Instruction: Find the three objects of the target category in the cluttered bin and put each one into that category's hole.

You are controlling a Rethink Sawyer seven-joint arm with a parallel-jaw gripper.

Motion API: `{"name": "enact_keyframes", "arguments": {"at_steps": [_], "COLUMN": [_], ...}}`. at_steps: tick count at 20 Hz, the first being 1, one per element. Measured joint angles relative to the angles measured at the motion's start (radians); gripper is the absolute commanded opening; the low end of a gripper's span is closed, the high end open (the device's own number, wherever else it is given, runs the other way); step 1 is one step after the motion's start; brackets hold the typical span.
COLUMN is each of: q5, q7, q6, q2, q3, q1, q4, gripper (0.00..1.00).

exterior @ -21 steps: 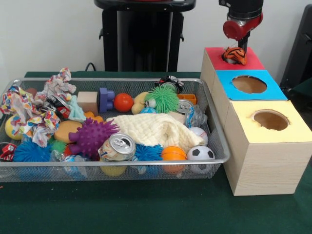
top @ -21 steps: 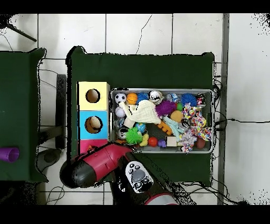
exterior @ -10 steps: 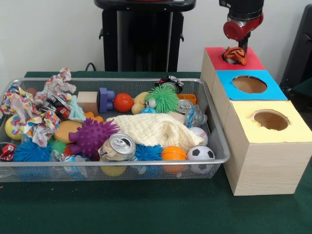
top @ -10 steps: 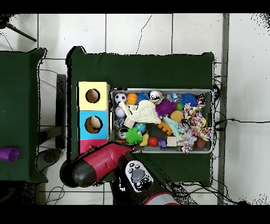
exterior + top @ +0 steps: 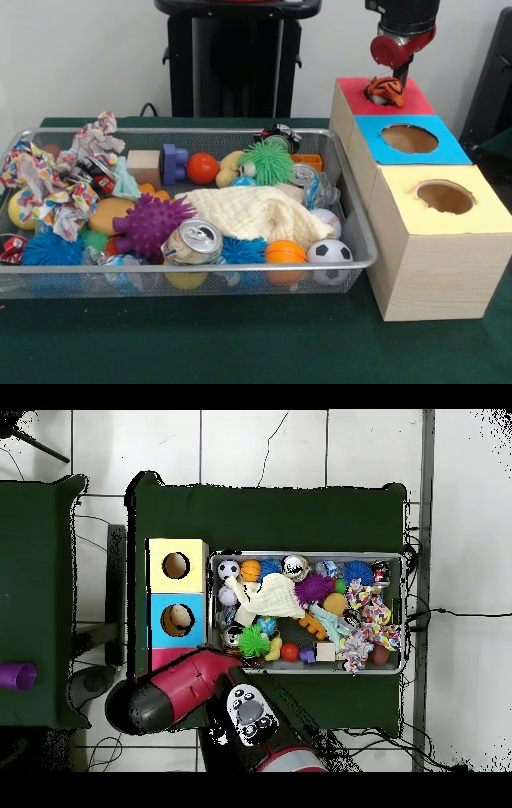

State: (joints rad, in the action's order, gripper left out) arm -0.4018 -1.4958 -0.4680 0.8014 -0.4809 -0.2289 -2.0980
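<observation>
Front view: my gripper (image 5: 398, 74) hangs just above the orange-and-black striped plush tiger (image 5: 386, 90), which sits in the hole of the red-topped wooden box (image 5: 416, 102); I cannot tell how its jaws stand.

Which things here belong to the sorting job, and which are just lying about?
Job: gripper, tiger toy at the red box, blue box, yellow box, wire bin.
Lying about: cream cloth, soda can, purple spiky ball.
</observation>
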Motion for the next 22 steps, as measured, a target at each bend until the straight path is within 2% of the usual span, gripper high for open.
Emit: {"name": "enact_keyframes", "arguments": {"at_steps": [5, 12, 19, 20, 22], "q5": [0.014, 0.023, 0.019, 0.032, 0.046], "q7": [0.0, 0.0, 0.0, 0.0, 0.0], "q6": [-0.08, -0.124, -0.107, -0.107, -0.109], "q2": [-0.019, -0.026, 0.024, 0.069, 0.1], "q3": [-0.001, 0.002, 0.006, 0.006, 0.007], "q1": [0.008, 0.016, 0.012, 0.003, -0.001], "q4": [0.041, 0.062, 0.028, 0.003, -0.011], "gripper": [0.0, 0.0, 0.0, 0.0, 0.0]}}
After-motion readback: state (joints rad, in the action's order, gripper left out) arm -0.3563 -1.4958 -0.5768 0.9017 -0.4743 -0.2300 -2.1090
